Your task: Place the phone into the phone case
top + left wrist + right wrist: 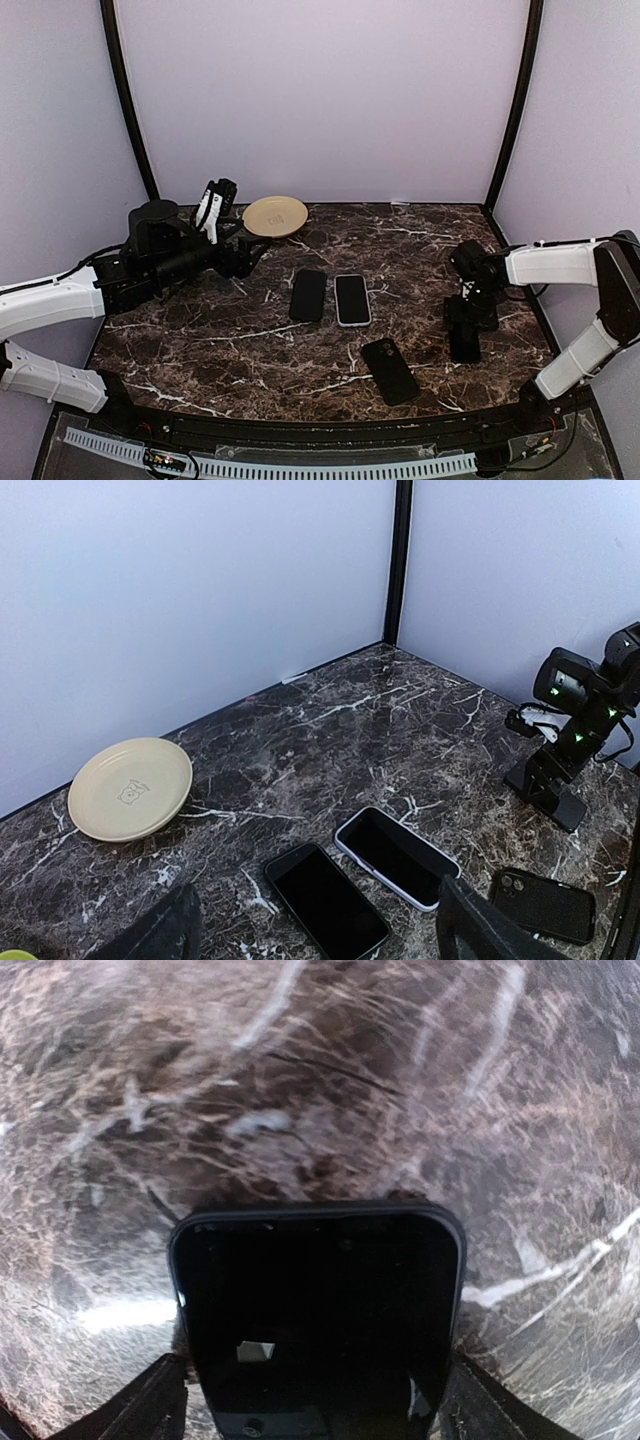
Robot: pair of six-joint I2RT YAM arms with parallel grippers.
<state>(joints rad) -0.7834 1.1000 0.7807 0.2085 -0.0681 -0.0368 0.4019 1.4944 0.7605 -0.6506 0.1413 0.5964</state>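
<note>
A bare black phone (308, 295) lies at the table's middle, also in the left wrist view (326, 902). Beside it on the right lies a white-rimmed phone or case (352, 299), which shows again (397, 856). A black slab with camera holes (389, 370) lies nearer the front, also seen from the left wrist (545, 905). My left gripper (245, 258) is open and empty, left of and above the phones (318, 892). My right gripper (465, 325) is open around another black phone (315, 1310) with a raised rim, down at the table on the right.
A cream plate (275, 215) sits at the back left of the marble table (200, 350). Dark frame posts (512, 100) stand at the back corners, with pale walls behind and on both sides.
</note>
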